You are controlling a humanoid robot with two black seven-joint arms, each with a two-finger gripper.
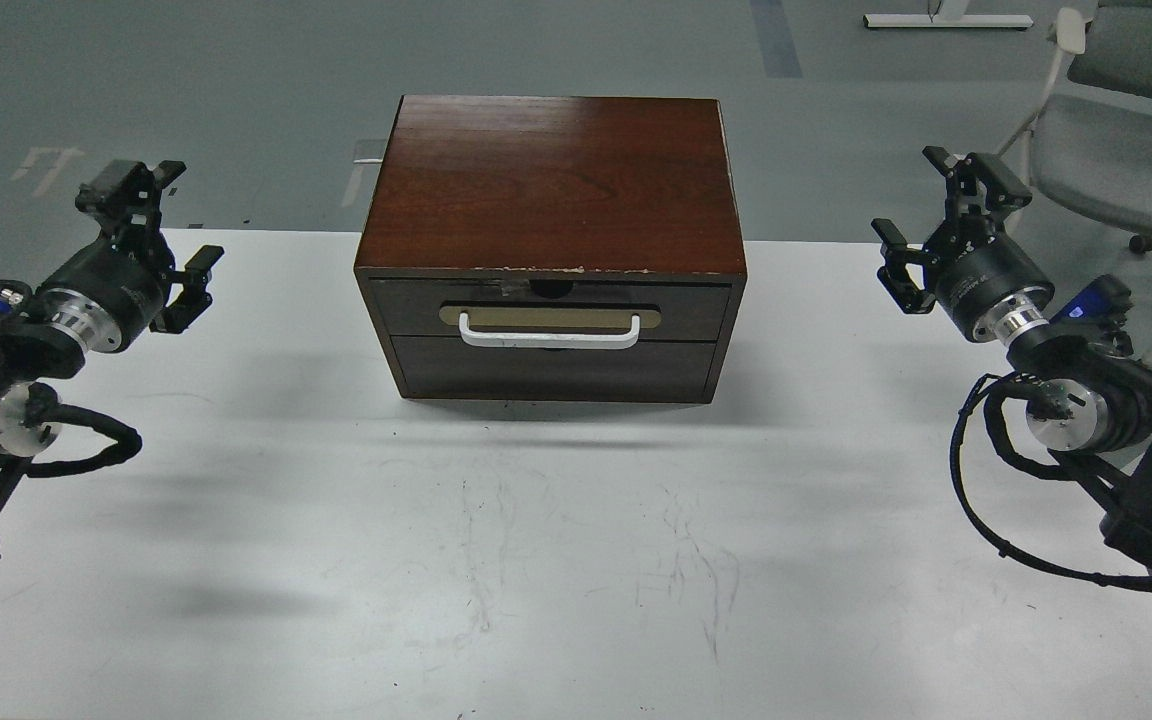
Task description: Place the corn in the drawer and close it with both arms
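A dark red-brown wooden cabinet (pixel 551 185) stands at the middle back of the white table (pixel 576 540). Its upper drawer (pixel 548 308) is shut flush, with a white bar handle (pixel 548 334) on a tan plate. The corn is not in view. My left gripper (pixel 161 220) is open and empty, held above the table's left edge, well left of the cabinet. My right gripper (pixel 926 215) is open and empty, held above the table's right edge, well right of the cabinet.
A plain dark panel (pixel 554 368) sits below the drawer. A grey wheeled chair (pixel 1106 130) stands on the floor at the back right. The white tabletop in front of the cabinet bears only faint scratch marks.
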